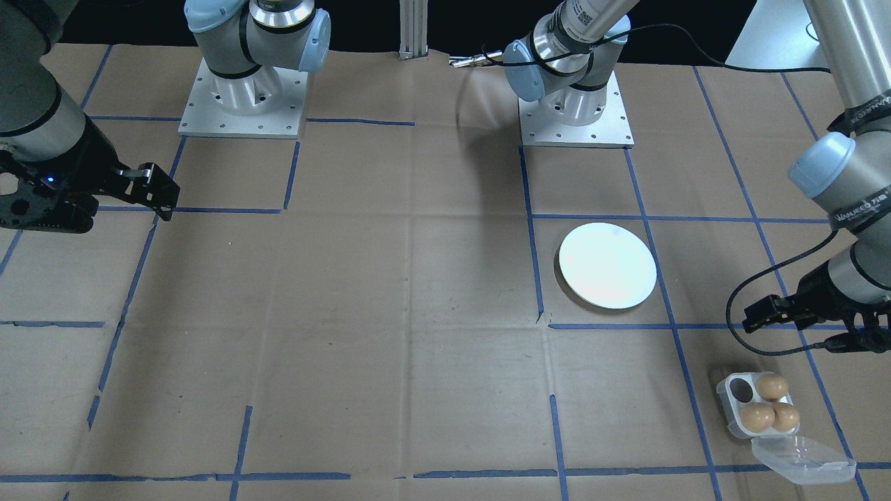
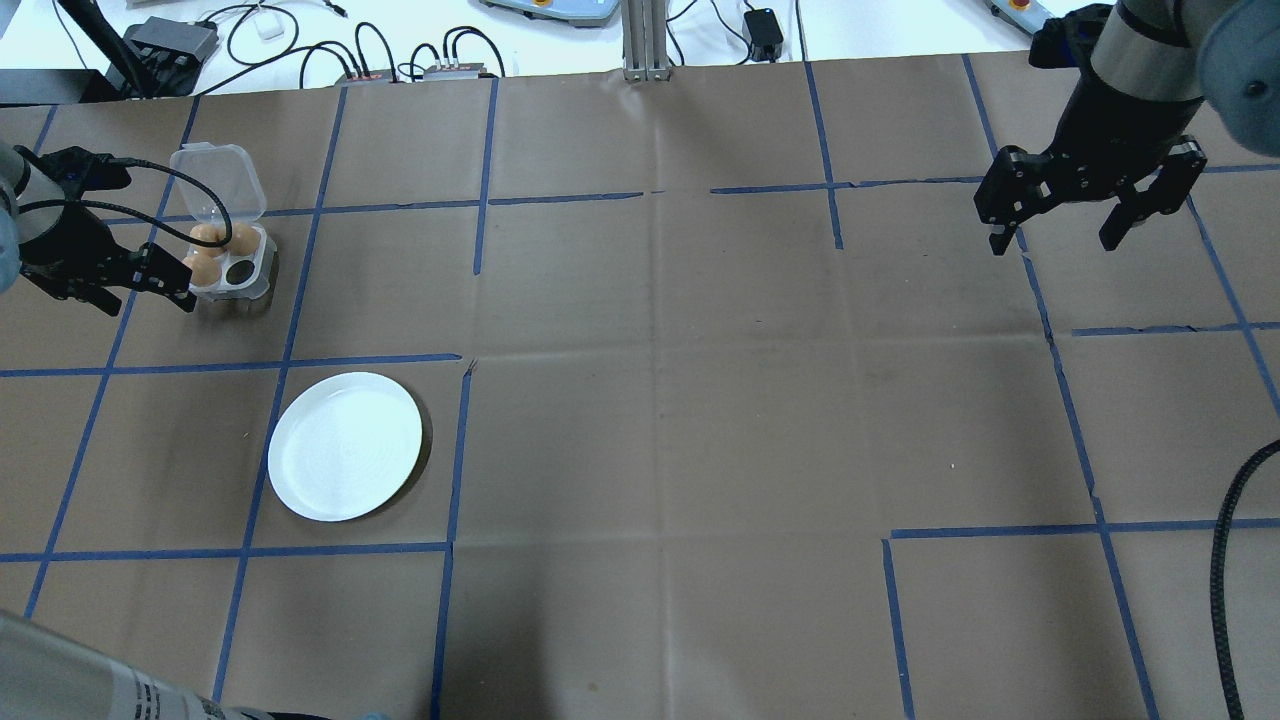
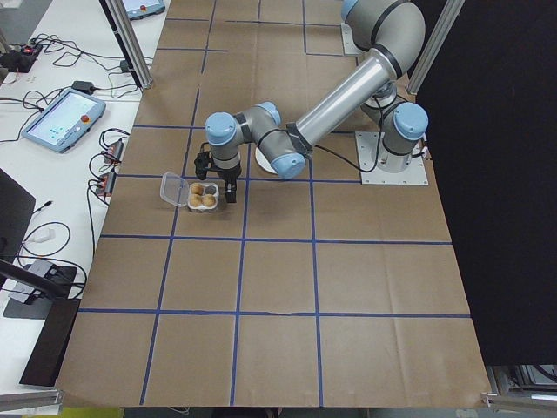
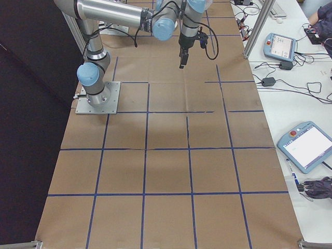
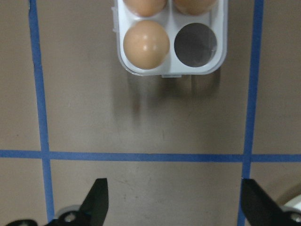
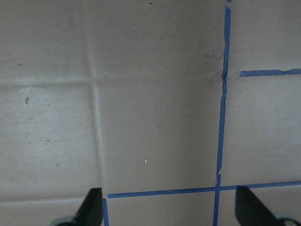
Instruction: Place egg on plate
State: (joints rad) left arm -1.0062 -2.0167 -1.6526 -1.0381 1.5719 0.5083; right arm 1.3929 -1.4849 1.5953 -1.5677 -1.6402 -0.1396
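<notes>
The task looks to be at the reach step: no egg has been picked, and the left gripper (image 2: 140,285) hangs with its jaws spread wide and empty at the left edge of the overhead view, just beside the egg tray (image 2: 232,265) and not yet over it. The tray holds three brown eggs and one empty cup, its clear lid (image 2: 217,180) flipped open behind it. In the left wrist view the nearest egg (image 5: 146,44) sits in the upper middle of the frame, above the gap between the two fingertips at the bottom edge. The white plate (image 2: 345,459) lies bare in the lower left of the overhead view, near the tray but apart from it. The next move, as I judge it, calls for bringing the gripper forward over one egg, lowering so the fingers straddle it, and closing gently, since the shell will not stand much squeeze. The right gripper (image 2: 1060,235) is open and empty at the upper right, well apart from everything. Lettering shows on the left arm's wrist in the front-facing view, too blurred to read with any certainty.
</notes>
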